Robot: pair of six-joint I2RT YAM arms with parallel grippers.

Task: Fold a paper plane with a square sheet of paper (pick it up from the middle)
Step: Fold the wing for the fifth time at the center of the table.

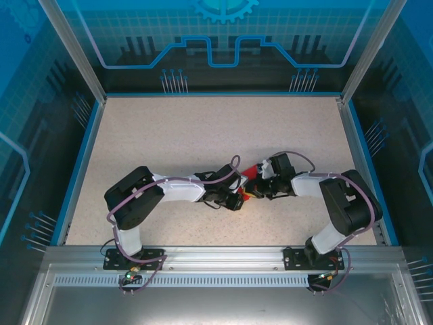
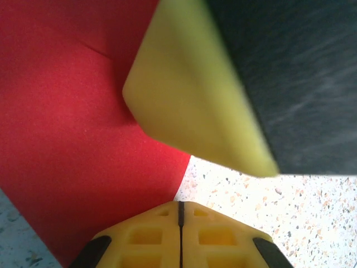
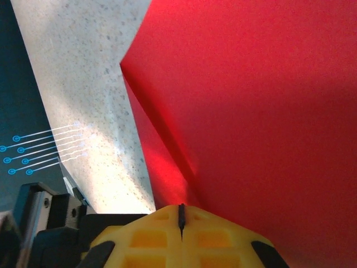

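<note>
Red sheet of paper (image 3: 251, 111), one crease visible, sits near the middle of the speckled worktop (image 1: 203, 135), between the two end effectors. Right end effector (image 3: 181, 207) is clenched on the sheet; the crease runs into its closed tips. Left end effector (image 2: 180, 205) is clenched too; the sheet reaches its tips; whether it is pinched there, cannot tell; the right one's yellow finger (image 2: 189, 100) is close over the sheet.

Speckled tabletop (image 1: 203, 135), blue translucent walls (image 1: 223, 40)
</note>
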